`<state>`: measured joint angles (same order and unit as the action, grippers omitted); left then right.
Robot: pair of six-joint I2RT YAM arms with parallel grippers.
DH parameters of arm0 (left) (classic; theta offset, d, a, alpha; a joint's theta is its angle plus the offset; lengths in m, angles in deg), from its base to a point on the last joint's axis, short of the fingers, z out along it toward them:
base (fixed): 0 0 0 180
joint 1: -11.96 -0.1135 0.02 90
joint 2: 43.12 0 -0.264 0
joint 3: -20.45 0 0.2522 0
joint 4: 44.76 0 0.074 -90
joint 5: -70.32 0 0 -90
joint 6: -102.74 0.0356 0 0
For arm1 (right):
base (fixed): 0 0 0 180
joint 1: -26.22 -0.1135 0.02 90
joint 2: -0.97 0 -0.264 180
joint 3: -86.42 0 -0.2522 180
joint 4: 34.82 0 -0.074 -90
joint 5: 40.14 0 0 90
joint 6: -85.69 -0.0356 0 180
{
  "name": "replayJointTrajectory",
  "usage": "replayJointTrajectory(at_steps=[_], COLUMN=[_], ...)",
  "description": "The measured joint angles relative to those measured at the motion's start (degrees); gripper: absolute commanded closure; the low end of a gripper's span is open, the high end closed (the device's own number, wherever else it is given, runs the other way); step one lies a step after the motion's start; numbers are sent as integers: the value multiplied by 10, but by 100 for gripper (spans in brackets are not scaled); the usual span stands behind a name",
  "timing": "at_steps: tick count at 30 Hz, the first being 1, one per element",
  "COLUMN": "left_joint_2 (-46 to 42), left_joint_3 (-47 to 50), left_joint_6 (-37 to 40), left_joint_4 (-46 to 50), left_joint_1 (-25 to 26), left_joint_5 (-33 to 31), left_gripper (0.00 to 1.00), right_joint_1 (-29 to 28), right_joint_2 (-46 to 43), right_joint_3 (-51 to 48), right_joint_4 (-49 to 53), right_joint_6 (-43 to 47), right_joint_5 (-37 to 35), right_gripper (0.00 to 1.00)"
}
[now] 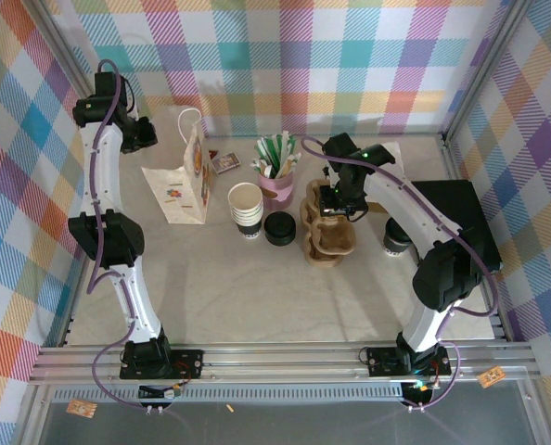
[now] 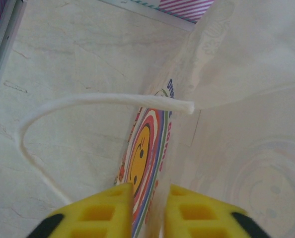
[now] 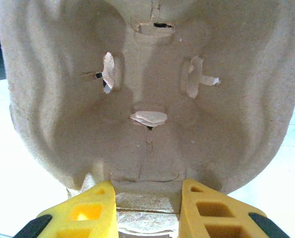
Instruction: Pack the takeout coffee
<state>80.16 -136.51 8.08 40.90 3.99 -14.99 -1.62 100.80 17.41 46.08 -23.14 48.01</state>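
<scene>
Right of the carrier (image 1: 329,236), on the counter (image 1: 229,287): the coffee (image 1: 393,245), partly hidden behind the right arm (image 1: 415,218). Dark lid seen from above; the side is too small to read. Seems upright.

Handling, my estimate: paper wall, soft, dents under a hard squeeze. Lid pressed on, likely to pop if lifted by it. Weight unknown, full or empty not visible; treat as full and keep level. Best hold: round the side, under the lid's rim, with light pressure.

Right jaws: pinching the carrier's middle, pulp caught between the yellow pads (image 3: 98,203). Coffee sits near them, just past the carrier, apart, not touched.

Left jaws: close together, astride the top edge of the bag (image 2: 227,99), beside its loop handle (image 2: 88,100). Whether they grip the paper yet, cannot tell. Coffee well apart from them, across the counter, with cup stack (image 1: 246,209) and lids (image 1: 280,228) between.
</scene>
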Motion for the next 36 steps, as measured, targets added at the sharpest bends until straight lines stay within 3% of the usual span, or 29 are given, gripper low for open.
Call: replayJointTrajectory(at_steps=[7,16,36], left_joint_2=[0,-54,-416], left_joint_3=[0,82,479], left_joint_6=[-2,-9,-40], left_joint_4=[1,-3,-33], left_joint_1=[0,0,0], left_joint_5=[4,13,64], left_gripper=[100,100,100], right_joint_1=[0,0,22], right_joint_2=[0,0,-1], right_joint_3=[1,4,8], right_joint_4=[0,9,41], right_joint_6=[-2,-3,10], right_joint_5=[0,5,82], right_gripper=[75,74,75])
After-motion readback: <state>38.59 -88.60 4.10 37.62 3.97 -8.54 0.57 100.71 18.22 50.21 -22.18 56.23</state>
